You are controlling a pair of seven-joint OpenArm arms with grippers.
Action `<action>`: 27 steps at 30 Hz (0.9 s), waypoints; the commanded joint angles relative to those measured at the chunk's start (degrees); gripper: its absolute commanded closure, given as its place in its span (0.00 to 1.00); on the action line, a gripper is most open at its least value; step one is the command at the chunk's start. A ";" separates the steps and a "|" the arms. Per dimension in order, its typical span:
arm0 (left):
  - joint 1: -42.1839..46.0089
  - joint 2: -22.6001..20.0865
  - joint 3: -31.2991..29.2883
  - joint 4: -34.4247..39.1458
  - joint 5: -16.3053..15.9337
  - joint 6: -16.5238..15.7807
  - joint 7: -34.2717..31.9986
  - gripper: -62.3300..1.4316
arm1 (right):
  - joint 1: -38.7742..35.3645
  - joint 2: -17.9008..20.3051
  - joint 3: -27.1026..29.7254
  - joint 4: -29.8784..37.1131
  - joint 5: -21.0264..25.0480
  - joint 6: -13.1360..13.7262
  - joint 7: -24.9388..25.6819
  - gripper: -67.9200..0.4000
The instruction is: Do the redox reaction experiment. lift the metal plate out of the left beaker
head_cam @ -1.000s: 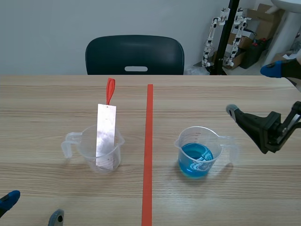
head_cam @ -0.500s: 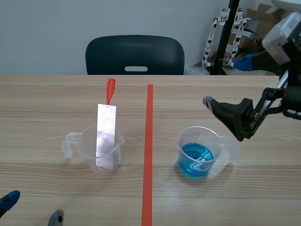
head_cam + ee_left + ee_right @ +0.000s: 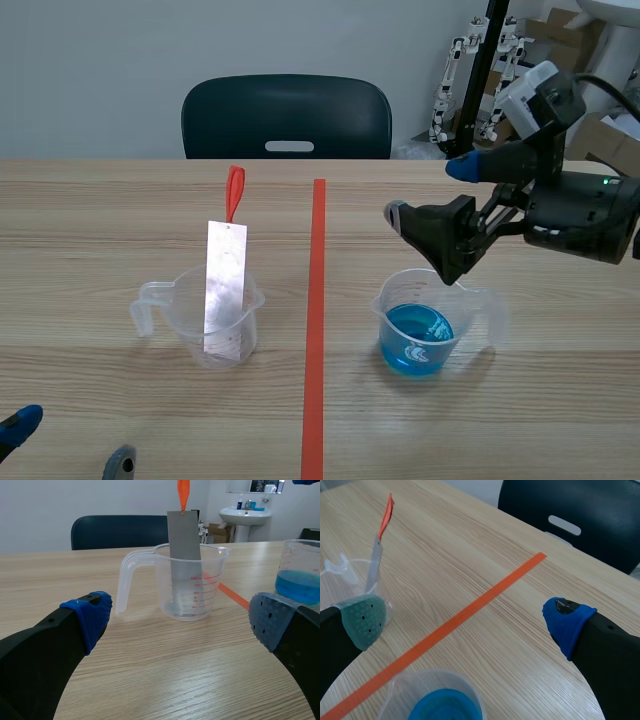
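A grey metal plate (image 3: 225,288) with an orange loop (image 3: 234,192) at its top stands upright in the clear left beaker (image 3: 236,342). In the left wrist view the plate (image 3: 184,545) and its beaker (image 3: 190,600) stand ahead of my open left gripper (image 3: 180,619), well apart from it. Only that gripper's fingertips (image 3: 20,424) show at the scene's near left edge. My right gripper (image 3: 432,190) hangs open above the right beaker (image 3: 428,322) of blue liquid, right of the orange tape line. In the right wrist view the plate (image 3: 374,564) stands ahead, beyond the grey-green pad.
A dark chair (image 3: 286,117) stands behind the table's far edge. An orange tape line (image 3: 316,320) runs down the table's middle. The blue-liquid beaker (image 3: 437,702) lies just below my right gripper (image 3: 465,622).
My right arm has sunk a little and swung left, from the table's right edge to above the blue-liquid beaker. The left gripper, plate and beakers have not moved.
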State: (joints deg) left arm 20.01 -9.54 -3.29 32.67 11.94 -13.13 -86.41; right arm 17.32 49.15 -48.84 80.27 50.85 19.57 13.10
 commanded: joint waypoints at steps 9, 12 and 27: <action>-0.02 -0.20 -0.20 0.92 -0.35 0.04 -2.62 0.07 | 10.16 -6.05 -6.10 -5.18 6.10 2.82 -4.07 0.00; -0.02 -0.20 -0.20 0.92 -0.35 0.04 -2.62 0.07 | 12.55 -8.66 -8.52 -7.61 6.67 2.84 -5.55 0.00; -0.02 -0.20 -0.20 0.92 -0.33 0.04 -2.62 0.07 | 19.61 -17.59 -16.70 -12.07 7.06 2.80 -6.32 0.00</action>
State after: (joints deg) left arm 20.01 -9.54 -3.29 32.67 11.97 -13.13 -86.41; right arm 35.27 31.83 -65.82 67.66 57.06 22.26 6.09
